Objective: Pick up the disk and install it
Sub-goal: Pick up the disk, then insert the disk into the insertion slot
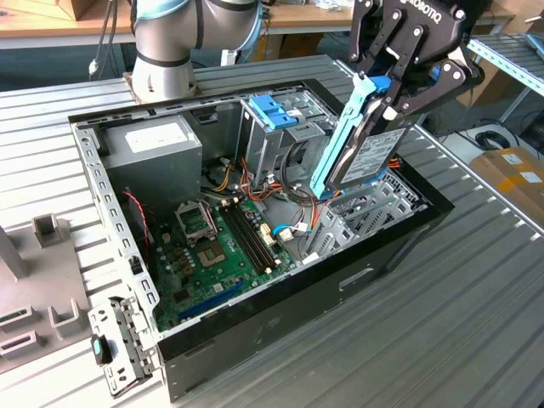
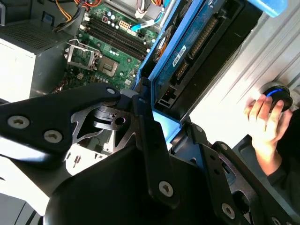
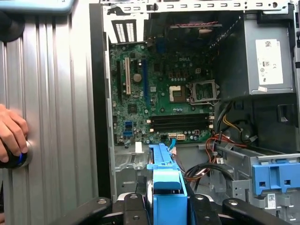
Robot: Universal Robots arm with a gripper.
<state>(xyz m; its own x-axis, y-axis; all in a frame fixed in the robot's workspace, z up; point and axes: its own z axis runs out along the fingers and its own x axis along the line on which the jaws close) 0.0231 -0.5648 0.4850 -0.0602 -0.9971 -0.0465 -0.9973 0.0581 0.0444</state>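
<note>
The disk [image 1: 367, 153] is held clear of the table, above the open computer case [image 1: 365, 272], at the case's end toward the exterior view's right. Its dark body carries a pale label and is framed by the bright blue carrier rail. Its long axis stands steeply tilted: the upper end sits in the gripper [image 1: 399, 93], and the lower end slants down toward the exterior view's left, to the metal drive bay [image 1: 365, 208] inside the case. Whether that lower end touches the bay or hangs just above it cannot be told.

The gripper is closed on the disk's upper end, one finger on each broad face; in the second wrist view the disk [image 2: 197, 42] runs straight out from between the black fingers [image 2: 145, 126]. The disk thus lies directly ahead of the gripper, in line with it, pointing into the case.

Just beside the disk, toward the exterior view's left, stands the upright cage with a lighter blue tab [image 1: 276, 110]. Farther left lie the motherboard [image 1: 212, 246] and the grey power supply [image 1: 153, 144].

Outside the case, a person's hand [image 2: 262, 117] rests on a round device on the ribbed table [image 1: 442, 323], well apart from the disk.
</note>
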